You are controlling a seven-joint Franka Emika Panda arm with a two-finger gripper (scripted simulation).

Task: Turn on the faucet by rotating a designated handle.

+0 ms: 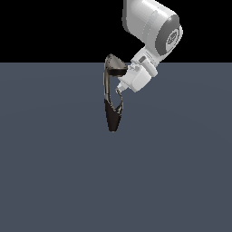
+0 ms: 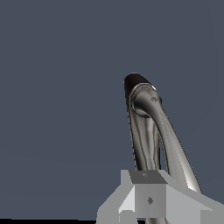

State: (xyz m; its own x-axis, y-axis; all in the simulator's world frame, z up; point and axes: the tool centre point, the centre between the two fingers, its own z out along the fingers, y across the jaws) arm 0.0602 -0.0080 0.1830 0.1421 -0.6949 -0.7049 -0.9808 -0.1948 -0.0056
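The faucet stands upright in the middle of the exterior view, with a tapered black base, a slim neck and a broad hooded head. Its handle is a thin curved silver prong rising from the base on the exterior view's right. My gripper comes down from the upper right, and its narrow tip sits at the handle's upper end; the fingers look shut with nothing between them. In the wrist view the faucet runs from its black base towards my grey fingers. I cannot tell neck from handle there.
The faucet rests on a flat, plain blue-grey surface. The white arm links hang above and to the exterior view's right of the faucet head.
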